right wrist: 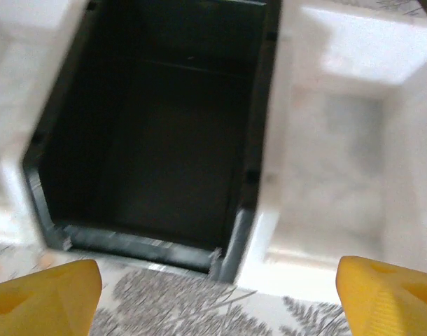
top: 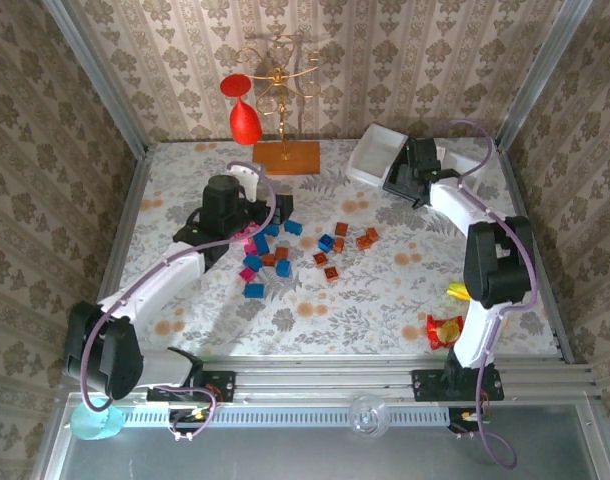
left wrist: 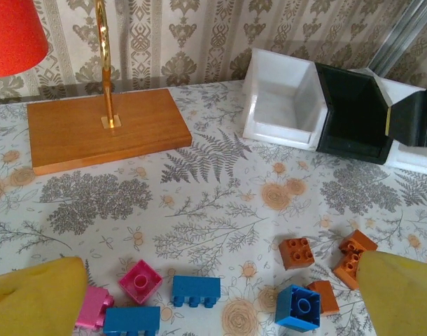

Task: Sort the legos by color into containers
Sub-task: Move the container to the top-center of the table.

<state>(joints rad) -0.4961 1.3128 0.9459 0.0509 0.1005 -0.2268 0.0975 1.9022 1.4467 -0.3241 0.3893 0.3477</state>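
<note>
I am watching the left gripper (left wrist: 217,308) hovering with its fingers wide apart and holding nothing, over the 9 o'clock side of the bricks (top: 285,250). Those pink, blue and orange bricks are lying loose around the middle of the table (top: 385,300). The right gripper (right wrist: 213,301) is also standing apart and empty. It is hanging over the near rim of the black tray (right wrist: 164,140), which is sitting between two white trays (right wrist: 339,140) toward the table's 1 o'clock.

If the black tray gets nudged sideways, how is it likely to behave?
The black tray looks empty and thin-walled, so probably light and easy to slide on the table cover. It sits against the white tray, so a nudge would likely shift that too. Low and wide, it probably won't tip.
</note>
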